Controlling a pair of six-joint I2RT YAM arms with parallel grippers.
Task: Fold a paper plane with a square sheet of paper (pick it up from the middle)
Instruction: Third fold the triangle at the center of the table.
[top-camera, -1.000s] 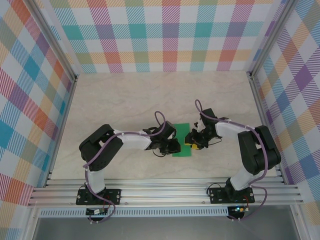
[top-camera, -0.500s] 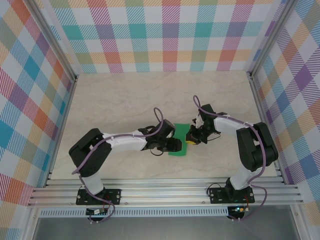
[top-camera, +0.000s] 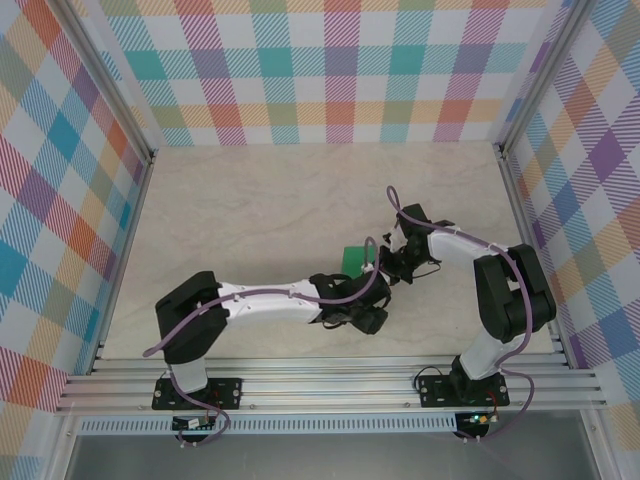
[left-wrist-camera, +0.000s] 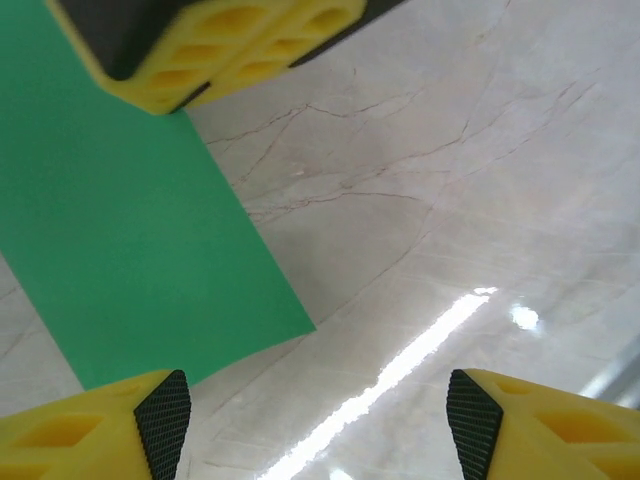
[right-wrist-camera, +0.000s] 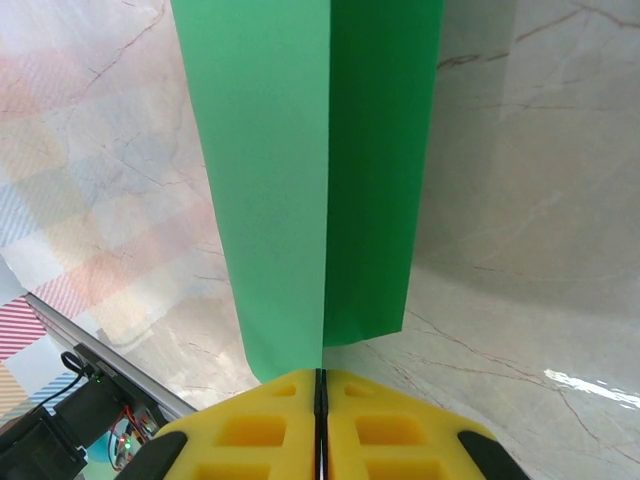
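Just right of centre in the top view, the right hand (top-camera: 383, 268) is clamped shut on one edge of the creased green sheet of paper (top-camera: 354, 259). Below it, the left hand (top-camera: 368, 318) hovers above the desk (top-camera: 250, 210), fingers spread, holding nothing.

The left gripper (left-wrist-camera: 318, 425) hangs over the marble table (left-wrist-camera: 480, 200), jaws wide apart. The right gripper (left-wrist-camera: 210, 70), jaws pressed together, meets the right edge of the square sheet of paper (left-wrist-camera: 130, 250).
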